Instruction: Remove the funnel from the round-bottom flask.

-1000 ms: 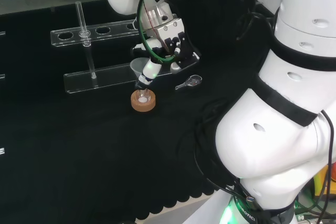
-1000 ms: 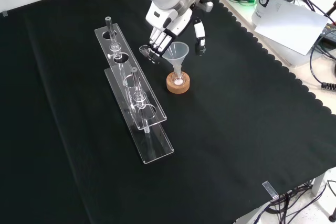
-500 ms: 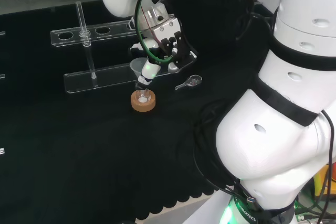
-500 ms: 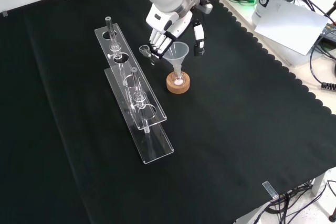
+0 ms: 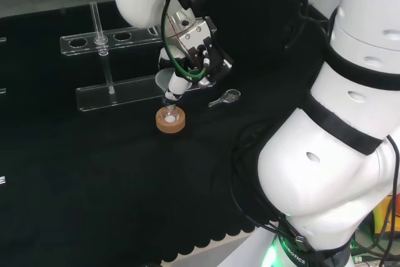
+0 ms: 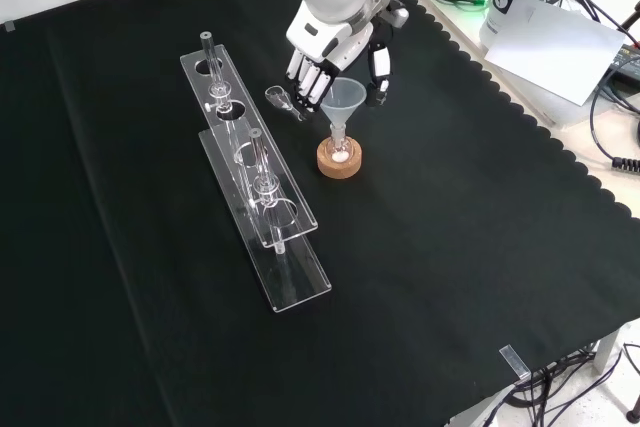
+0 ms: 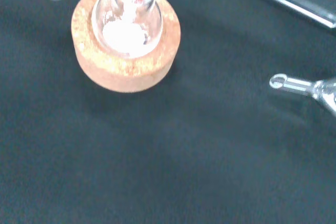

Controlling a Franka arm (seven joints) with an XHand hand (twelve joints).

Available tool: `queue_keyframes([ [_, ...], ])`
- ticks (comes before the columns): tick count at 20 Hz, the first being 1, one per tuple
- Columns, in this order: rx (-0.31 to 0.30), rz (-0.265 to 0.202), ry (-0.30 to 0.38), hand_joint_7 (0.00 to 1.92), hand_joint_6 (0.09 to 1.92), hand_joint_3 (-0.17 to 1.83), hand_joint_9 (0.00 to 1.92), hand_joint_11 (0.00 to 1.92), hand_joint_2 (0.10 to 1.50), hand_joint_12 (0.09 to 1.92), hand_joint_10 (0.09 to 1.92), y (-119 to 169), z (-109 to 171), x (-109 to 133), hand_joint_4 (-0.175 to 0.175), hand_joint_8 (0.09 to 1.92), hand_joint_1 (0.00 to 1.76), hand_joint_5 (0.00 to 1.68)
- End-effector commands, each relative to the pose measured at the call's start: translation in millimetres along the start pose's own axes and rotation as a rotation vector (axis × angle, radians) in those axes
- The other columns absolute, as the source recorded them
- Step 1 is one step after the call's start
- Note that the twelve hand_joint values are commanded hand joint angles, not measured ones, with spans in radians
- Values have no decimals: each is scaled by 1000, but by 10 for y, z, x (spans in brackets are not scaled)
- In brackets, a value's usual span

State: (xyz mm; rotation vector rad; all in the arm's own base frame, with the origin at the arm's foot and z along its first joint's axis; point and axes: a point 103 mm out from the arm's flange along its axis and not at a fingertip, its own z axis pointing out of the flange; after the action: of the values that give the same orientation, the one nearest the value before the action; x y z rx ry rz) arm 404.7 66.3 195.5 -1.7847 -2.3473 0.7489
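Note:
A clear funnel (image 6: 346,100) stands with its stem in the neck of a small round-bottom flask (image 6: 339,152). The flask holds some white powder and rests in a cork ring (image 6: 339,164). The hand (image 6: 335,39) hangs just above and behind the funnel, open, its fingers (image 6: 308,75) by the left of the rim and its thumb (image 6: 378,65) by the right. I cannot tell whether they touch the rim. In the head view the hand (image 5: 195,54) partly covers the funnel (image 5: 163,80) above the flask (image 5: 170,115). The wrist view looks down on the flask (image 7: 126,27) and cork ring (image 7: 113,72).
A clear two-tier tube rack (image 6: 262,202) with upright glass tubes lies left of the flask in the front view. A small glass scoop (image 6: 280,98) lies on the cloth between the rack and the hand, also in the head view (image 5: 225,97). Cables and a box stand at the far right.
The hand has shifted only slightly in the front view, and fingers and thumb still flank the funnel's rim. The funnel still sits in the flask.

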Motion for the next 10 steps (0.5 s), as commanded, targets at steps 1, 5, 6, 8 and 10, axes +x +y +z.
queue_keyframes([
  [1, -50, -11, -36, 540, 588, 507, 941, 686, 662, 1260, 419, -63, -168, 32, -13, 641, 797, 581],
  [5, -19, -17, -44, 550, 713, 525, 957, 695, 659, 1258, 412, -115, -301, 5, -10, 649, 801, 559],
  [6, -9, -16, -46, 551, 723, 527, 958, 695, 659, 1257, 412, -129, -332, -3, -10, 651, 802, 557],
  [8, 23, -13, -45, 552, 732, 530, 959, 696, 658, 1257, 413, -152, -393, -21, -10, 653, 802, 555],
  [10, 55, -12, -48, 552, 737, 531, 958, 696, 657, 1257, 413, -178, -454, -36, -10, 654, 801, 554],
])
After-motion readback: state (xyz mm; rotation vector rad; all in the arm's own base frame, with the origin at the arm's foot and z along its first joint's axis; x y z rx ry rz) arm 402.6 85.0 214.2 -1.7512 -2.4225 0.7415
